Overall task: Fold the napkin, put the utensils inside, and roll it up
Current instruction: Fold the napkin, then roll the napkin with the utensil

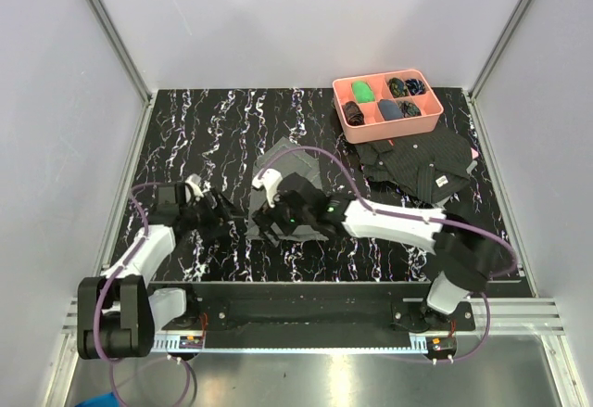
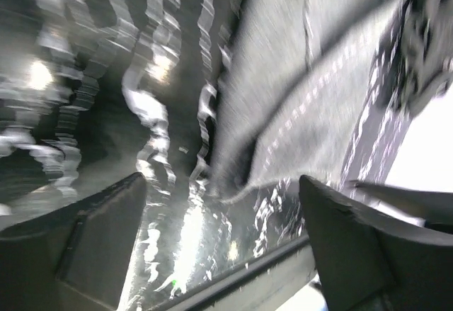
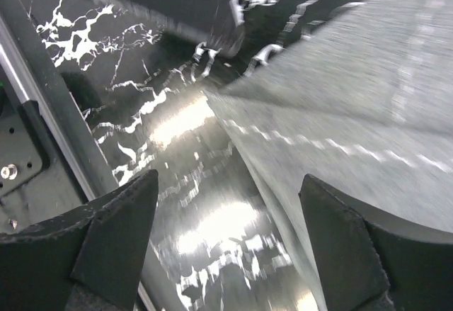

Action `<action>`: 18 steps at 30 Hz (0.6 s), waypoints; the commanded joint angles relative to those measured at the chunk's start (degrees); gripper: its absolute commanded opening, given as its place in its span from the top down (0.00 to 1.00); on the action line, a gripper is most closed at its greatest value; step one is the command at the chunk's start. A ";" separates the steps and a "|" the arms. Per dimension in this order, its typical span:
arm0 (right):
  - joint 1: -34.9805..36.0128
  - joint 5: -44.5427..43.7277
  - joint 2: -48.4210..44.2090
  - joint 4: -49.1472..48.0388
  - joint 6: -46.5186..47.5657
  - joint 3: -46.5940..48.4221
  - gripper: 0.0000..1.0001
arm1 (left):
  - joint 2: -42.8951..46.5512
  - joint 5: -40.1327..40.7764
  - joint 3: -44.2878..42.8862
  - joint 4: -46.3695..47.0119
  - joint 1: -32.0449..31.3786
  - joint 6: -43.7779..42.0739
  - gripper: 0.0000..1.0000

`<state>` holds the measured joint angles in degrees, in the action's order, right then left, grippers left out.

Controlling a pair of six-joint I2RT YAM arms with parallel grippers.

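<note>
The grey napkin [image 1: 295, 160] lies on the black marbled table [image 1: 204, 129] at the middle, partly under my right arm. Its near left corner shows in the left wrist view [image 2: 297, 112] with a raised fold, and in the right wrist view [image 3: 368, 105] with its pale stitching. My left gripper [image 1: 222, 210] is open and empty just left of that corner [image 2: 221, 183]. My right gripper [image 1: 271, 226] is open and empty over the napkin's near edge [image 3: 230, 180]. The gold spoon and fork are not in view.
A pink tray [image 1: 345, 121] with small dark and green items stands at the back right. A black patterned cloth with a white tag [image 1: 417, 164] lies in front of it. The table's metal front rail [image 3: 42, 105] is close to both grippers.
</note>
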<state>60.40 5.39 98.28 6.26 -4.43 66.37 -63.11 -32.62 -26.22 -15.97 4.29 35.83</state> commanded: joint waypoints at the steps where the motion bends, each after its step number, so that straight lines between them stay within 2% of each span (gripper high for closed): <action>1: 0.33 -8.63 -7.22 1.21 0.12 -5.09 0.09 | -1.48 -0.51 1.34 3.66 -3.68 0.99 0.16; 6: -0.20 -9.61 -9.51 1.38 -2.95 -7.31 0.08 | -4.11 0.54 0.99 5.15 -9.29 1.96 0.23; 8: -0.20 -9.61 -9.51 1.12 -3.57 -7.57 0.08 | -5.17 1.16 1.08 6.03 -10.01 2.22 0.28; 9: -0.20 -9.52 -9.42 0.95 -3.57 -7.57 0.08 | -6.22 0.98 1.17 6.38 -10.62 2.40 0.34; 14: -0.46 -8.82 -9.25 0.15 -3.57 -8.18 0.08 | -9.22 0.72 1.26 9.28 -13.52 4.07 0.41; 18: -0.46 -7.59 -9.07 -0.37 -2.26 -8.45 0.08 | -10.80 1.24 0.91 9.90 -13.87 3.98 0.54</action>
<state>60.31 -2.42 89.95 8.14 -7.35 58.35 -72.97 -32.12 -24.97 -9.67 -9.17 39.42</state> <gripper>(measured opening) 0.921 0.506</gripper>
